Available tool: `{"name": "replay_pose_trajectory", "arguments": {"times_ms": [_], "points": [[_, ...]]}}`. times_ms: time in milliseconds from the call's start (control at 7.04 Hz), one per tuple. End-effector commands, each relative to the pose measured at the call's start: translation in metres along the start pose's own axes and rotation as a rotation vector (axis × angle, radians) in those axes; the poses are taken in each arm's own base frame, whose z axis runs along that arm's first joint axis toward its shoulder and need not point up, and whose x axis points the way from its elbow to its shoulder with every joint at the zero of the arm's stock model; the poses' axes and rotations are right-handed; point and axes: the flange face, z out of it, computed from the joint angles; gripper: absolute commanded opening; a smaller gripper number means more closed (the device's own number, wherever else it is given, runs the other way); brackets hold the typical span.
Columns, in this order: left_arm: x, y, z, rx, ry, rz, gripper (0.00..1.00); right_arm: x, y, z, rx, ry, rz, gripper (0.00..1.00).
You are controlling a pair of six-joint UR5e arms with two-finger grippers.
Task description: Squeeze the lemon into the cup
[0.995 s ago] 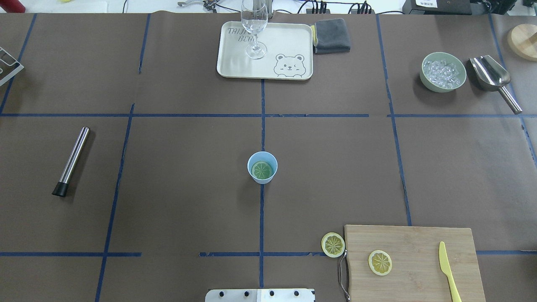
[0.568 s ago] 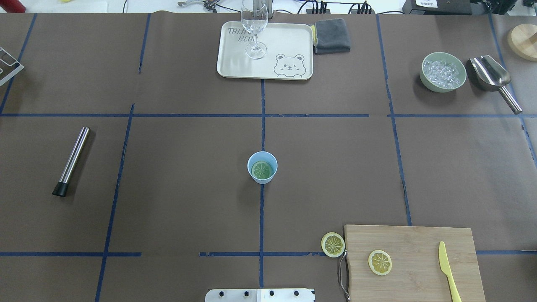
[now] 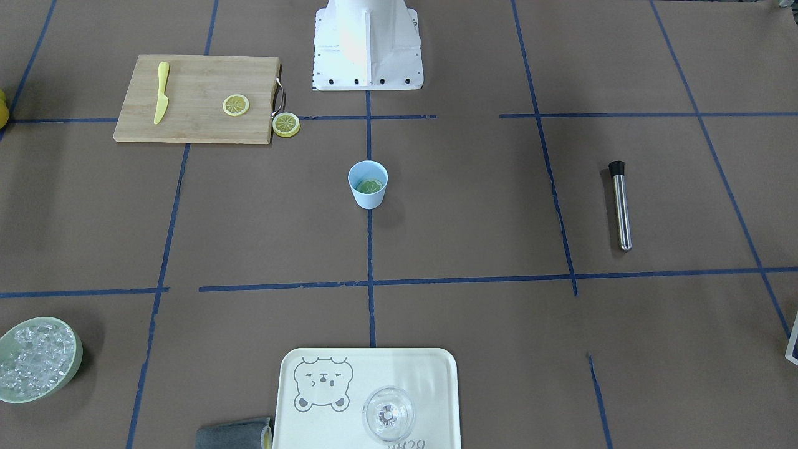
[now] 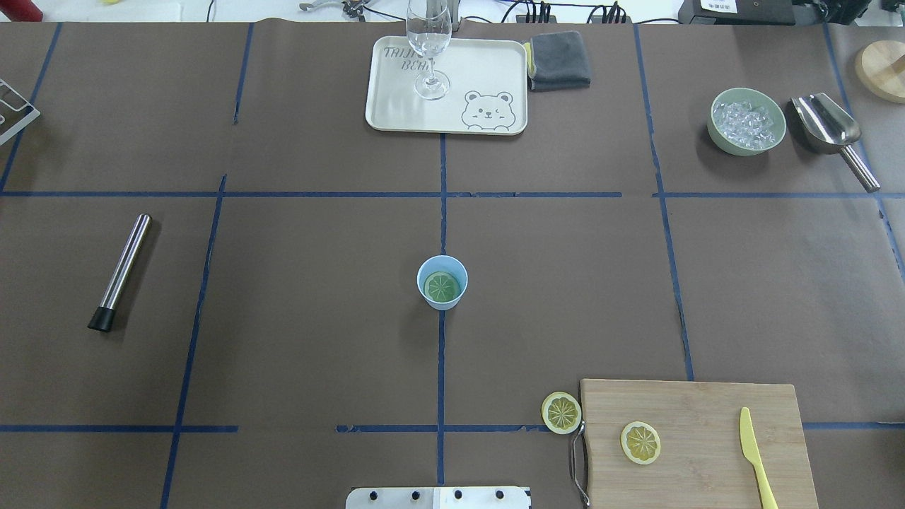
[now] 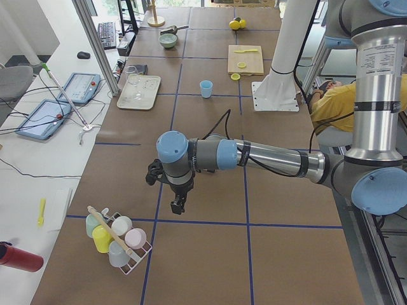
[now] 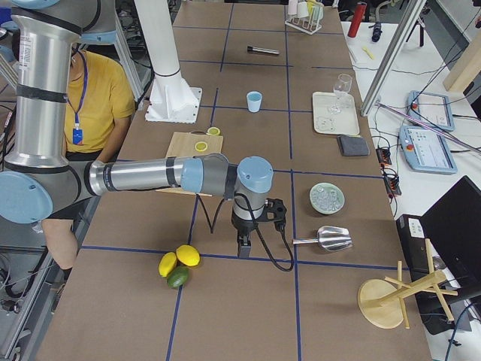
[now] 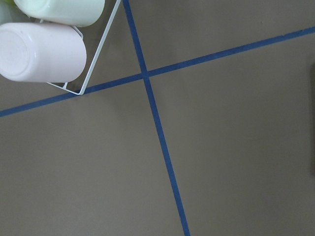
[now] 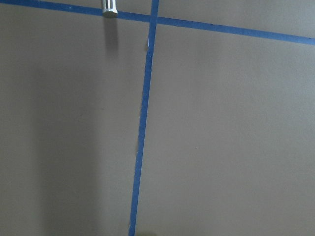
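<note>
The light-blue cup [image 4: 421, 274] stands upright at the table's middle, also in the front view [image 3: 366, 198]. A lemon slice [image 4: 442, 286] lies flat inside it. A second slice [image 4: 640, 442] lies on the cutting board [image 4: 707, 406]. A third slice [image 4: 561, 412] lies on the table against the board's left edge. Neither gripper is near the cup. My left gripper [image 5: 177, 206] hangs over the table's far left end by a cup rack. My right gripper [image 6: 242, 249] hangs over the far right end. I cannot tell whether either is open or shut. The wrist views show mostly bare table, with part of the cup rack in the left one and a small steel end in the right one.
A yellow knife [image 4: 755, 456] lies on the board. A tray [image 4: 396, 106] with a clear glass [image 4: 428, 42], a grey cloth [image 4: 558, 60], a bowl of ice [image 4: 747, 121] and a scoop [image 4: 827, 127] stand at the back. A steel rod [image 4: 121, 272] lies left.
</note>
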Motion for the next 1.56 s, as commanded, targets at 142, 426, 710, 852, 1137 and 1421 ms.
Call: {"name": "replay_pose_trajectory", "arguments": {"times_ms": [142,426,710,852,1137,1421], "points": [[0.002,-0.004,-0.002,0.061,-0.010,0.067,1.00,-0.001,-0.001,-0.001,0.002,0.001,-0.001,1.00],[-0.016,0.005,0.010,0.026,-0.059,0.043,1.00,-0.001,-0.002,-0.002,0.005,0.001,-0.002,1.00],[-0.015,0.007,0.006,0.023,-0.092,0.049,1.00,-0.001,-0.002,-0.002,0.004,-0.001,-0.002,1.00],[-0.015,0.007,0.007,0.022,-0.089,0.047,1.00,-0.001,-0.003,-0.002,0.005,0.000,-0.002,1.00],[-0.015,0.008,0.007,0.021,-0.087,0.046,1.00,-0.003,-0.005,-0.003,0.008,-0.006,-0.004,1.00],[-0.015,0.008,0.007,0.020,-0.085,0.045,1.00,-0.002,-0.006,-0.002,0.006,-0.007,-0.003,1.00]]}}
